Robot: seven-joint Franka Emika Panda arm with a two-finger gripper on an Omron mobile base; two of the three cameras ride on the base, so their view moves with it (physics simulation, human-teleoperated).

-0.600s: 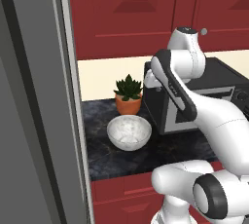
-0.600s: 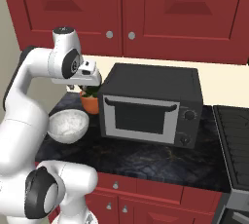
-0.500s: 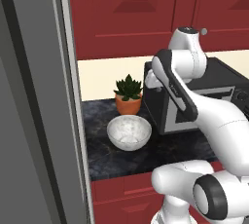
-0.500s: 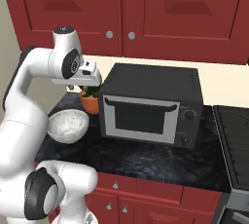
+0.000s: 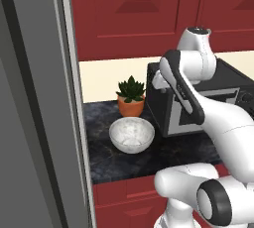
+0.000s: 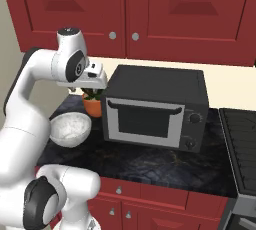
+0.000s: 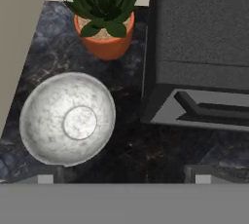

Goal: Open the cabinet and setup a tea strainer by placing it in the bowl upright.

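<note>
While the cabinet [image 6: 127,11] stands with both raised-panel doors shut above the counter, the gripper [image 6: 97,76] hangs out over the worktop with its jaws spread wide and nothing between them, looking down on the bowl [image 7: 67,118]. The bowl sits empty on the dark marbled counter [image 6: 150,161], just in front of the plant pot [image 7: 105,35] and to the left of the black microwave [image 6: 155,106] — near both, touching neither as far as the hand view shows. The tea strainer is presumably shut away behind the doors, so the first step, opening the cabinet, looks not yet begun. The risks from here are mostly of crowding. The arm is folded close to the microwave's top corner, and a lift toward the two small door knobs [image 6: 112,35] could clip that corner if it swings sideways rather than straight up. The knobs are small and round, so wide-set fingers that close off-centre may slide off. A door swinging outward could also strike the arm's own elbow if the base stays this near. Later, the strainer's long handle may tip it over the bowl's rim, and a careless descent could nudge the pot.
</note>
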